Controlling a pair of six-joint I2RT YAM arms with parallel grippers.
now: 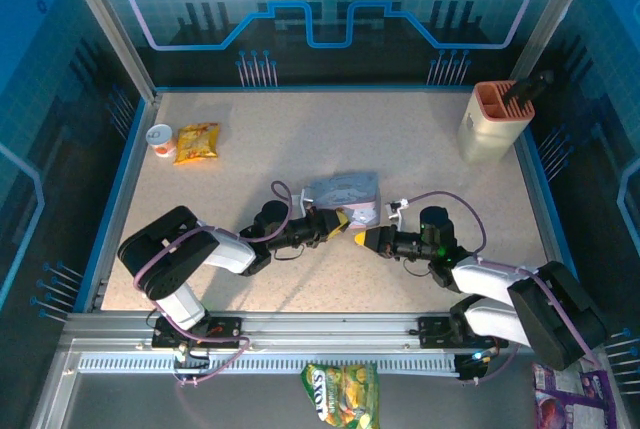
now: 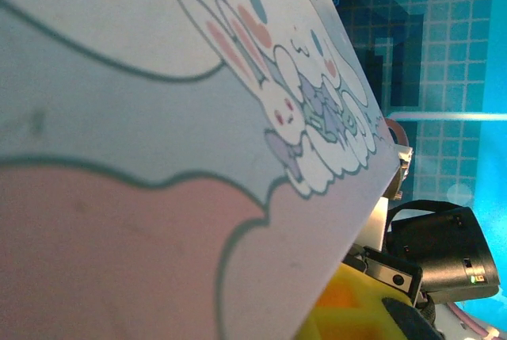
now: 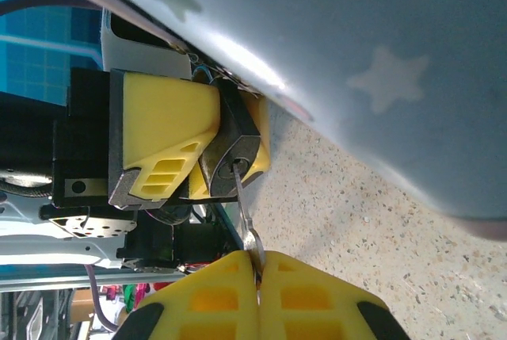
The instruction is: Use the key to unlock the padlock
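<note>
In the right wrist view the small dark padlock (image 3: 234, 154) sits between the yellow fingers (image 3: 162, 130) of my left gripper, keyhole facing the camera. The thin silvery key (image 3: 244, 201) has its blade tip in the keyhole. My right gripper (image 3: 257, 276) is shut on the key's head. From above, the left gripper (image 1: 342, 222) and right gripper (image 1: 362, 239) meet tip to tip at the table's middle. They sit just in front of the grey-blue tin (image 1: 345, 192). The padlock's shackle is hidden.
The tin's bunny-printed side (image 2: 158, 118) is close to the left wrist camera. A yellow snack packet (image 1: 197, 141) and a small cup (image 1: 160, 137) lie at the back left. A beige holder (image 1: 497, 119) stands at the back right. A snack bag (image 1: 342, 394) lies below the near rail.
</note>
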